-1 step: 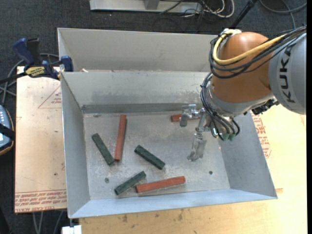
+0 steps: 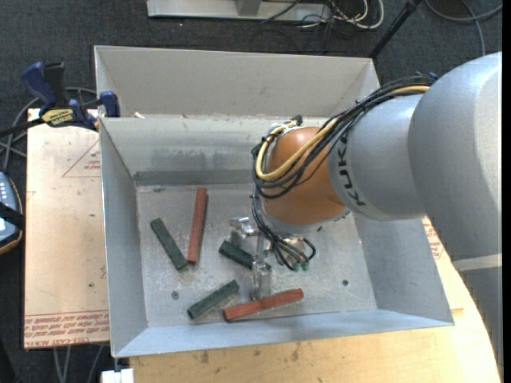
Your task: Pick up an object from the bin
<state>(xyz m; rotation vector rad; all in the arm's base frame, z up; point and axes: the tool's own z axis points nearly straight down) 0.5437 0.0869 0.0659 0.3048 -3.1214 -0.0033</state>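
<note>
Over the front red bar (image 2: 275,302) hangs the end effector (image 2: 260,284).

Even, fairly bright light falls from above into the grey metal bin (image 2: 239,86). Its far wall, behind the claw (image 2: 261,280), shines pale. Only soft shadow lies below the glossy orange wrist cover (image 2: 299,186), just above the claw.

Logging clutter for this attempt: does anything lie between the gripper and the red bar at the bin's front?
Nothing visible does. The gripper hangs at the far edge of the red bar; a short dark green bar lies beside the gripper, not between them.
</note>
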